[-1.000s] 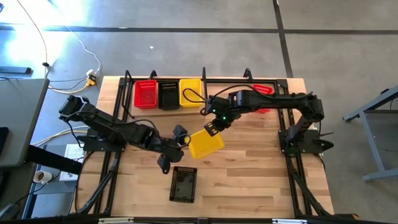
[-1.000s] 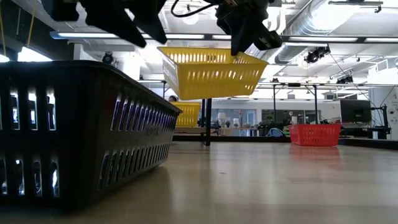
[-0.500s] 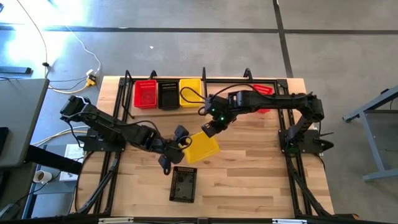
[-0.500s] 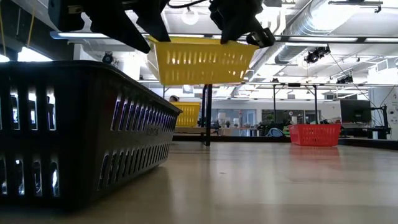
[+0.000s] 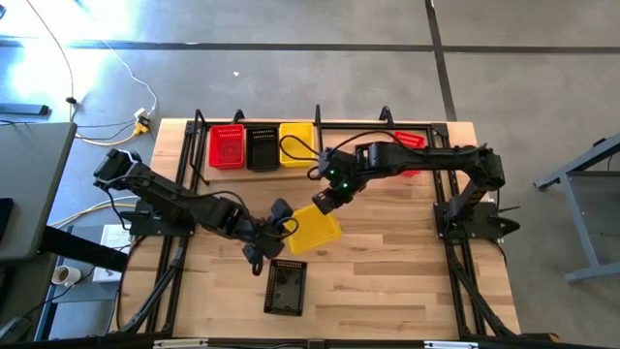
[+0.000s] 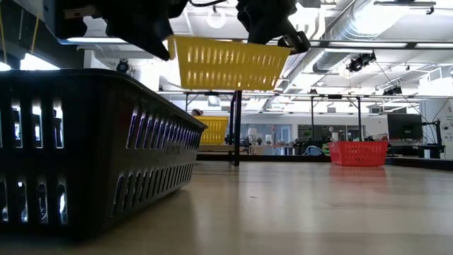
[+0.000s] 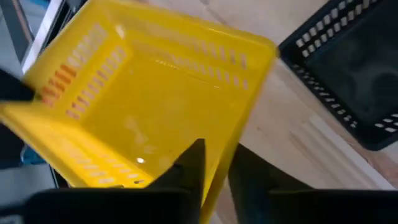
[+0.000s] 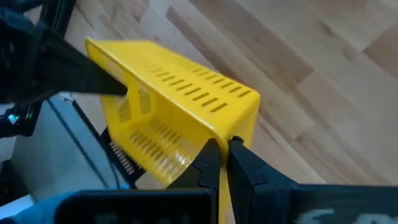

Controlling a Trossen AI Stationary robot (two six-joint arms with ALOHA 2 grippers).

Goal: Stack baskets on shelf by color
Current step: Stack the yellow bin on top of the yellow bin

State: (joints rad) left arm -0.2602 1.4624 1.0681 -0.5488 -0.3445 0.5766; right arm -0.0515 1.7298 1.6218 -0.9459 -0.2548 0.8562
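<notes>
Since a second ago I see my left gripper [image 5: 281, 221] has gone from spread wide to pinched on the near rim of the yellow basket [image 5: 315, 227], and the basket has drifted a little toward that arm and levelled out from its tilt. My right gripper [image 5: 327, 201] stays clamped together on the opposite rim, so both arms share the load above the wooden tabletop [image 5: 387, 271], on the shelf side of the lone black basket [image 5: 286, 287] lying flat on the boards. From the low view the held basket hangs clear of the table, nearly level, its mouth upward. It is a glossy plastic rectangle with rows of narrow slots along the walls and a smooth solid floor, the corners rounded. On the shelf [image 5: 320, 145] behind it, red [image 5: 227, 146], black [image 5: 263, 147] and yellow [image 5: 295, 143] baskets sit side by side, touching, and another red basket [image 5: 411, 142] lies farther along, partly under my right arm.
</notes>
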